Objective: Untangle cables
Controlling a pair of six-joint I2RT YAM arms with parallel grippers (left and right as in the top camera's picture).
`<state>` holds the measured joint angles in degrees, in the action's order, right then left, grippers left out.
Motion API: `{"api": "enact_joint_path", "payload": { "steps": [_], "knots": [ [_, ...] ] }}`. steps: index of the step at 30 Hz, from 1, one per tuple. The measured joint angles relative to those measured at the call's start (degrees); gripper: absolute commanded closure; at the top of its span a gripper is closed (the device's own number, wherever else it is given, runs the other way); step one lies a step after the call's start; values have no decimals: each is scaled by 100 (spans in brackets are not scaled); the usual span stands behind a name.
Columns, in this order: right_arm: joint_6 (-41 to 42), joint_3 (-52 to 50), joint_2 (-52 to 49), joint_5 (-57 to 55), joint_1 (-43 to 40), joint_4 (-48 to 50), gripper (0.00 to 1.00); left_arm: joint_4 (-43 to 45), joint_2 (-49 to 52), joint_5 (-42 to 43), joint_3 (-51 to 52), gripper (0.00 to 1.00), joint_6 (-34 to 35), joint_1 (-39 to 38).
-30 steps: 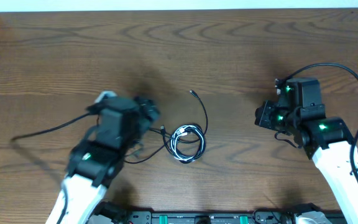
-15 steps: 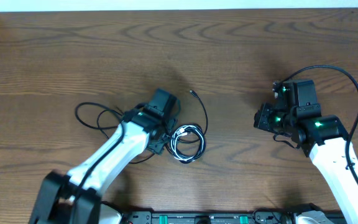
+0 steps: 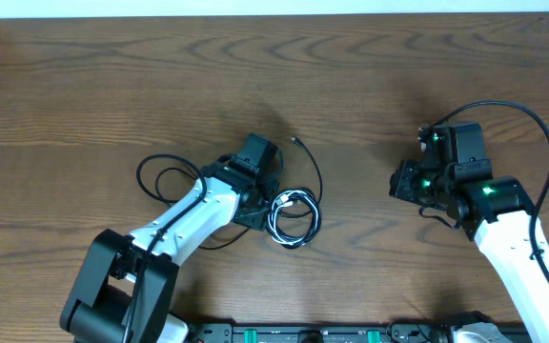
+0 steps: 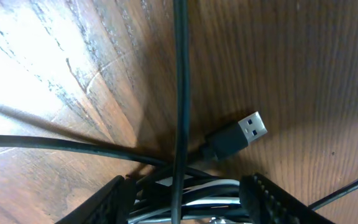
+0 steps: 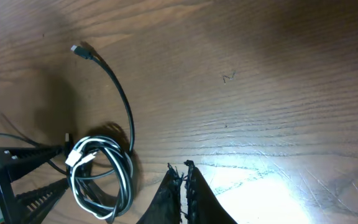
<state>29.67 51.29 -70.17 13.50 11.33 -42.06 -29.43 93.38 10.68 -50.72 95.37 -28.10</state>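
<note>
Cables (image 4: 180,93) running off the left wrist view's bottom edge, left claw (image 3: 260,204) covering their left side overhead, its fingertips (image 4: 107,202) being in view.

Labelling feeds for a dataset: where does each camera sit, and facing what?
Overhead: above the table, facing down; left arm, right arm, cable coil.
Left wrist: low over the coil, facing down; the left claw straddles it.
Right wrist: looks across the table at the coil; shut right claw below.
Shared: all three show the coil.
</note>
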Motion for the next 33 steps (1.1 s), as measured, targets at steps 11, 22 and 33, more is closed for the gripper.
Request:
{"api": "enact_joint_path", "payload": {
  "steps": [11,22,33],
  "knots": [
    [-22,-4,0,0,0,-17,96,-9,-61,-280,0,59,-323,387],
    [-22,-4,0,0,0,-59,96,-11,-61,-546,0,61,-391,37],
    [-22,-4,0,0,0,-81,96,-79,-61,-901,0,70,-391,-9]
  ]
}}
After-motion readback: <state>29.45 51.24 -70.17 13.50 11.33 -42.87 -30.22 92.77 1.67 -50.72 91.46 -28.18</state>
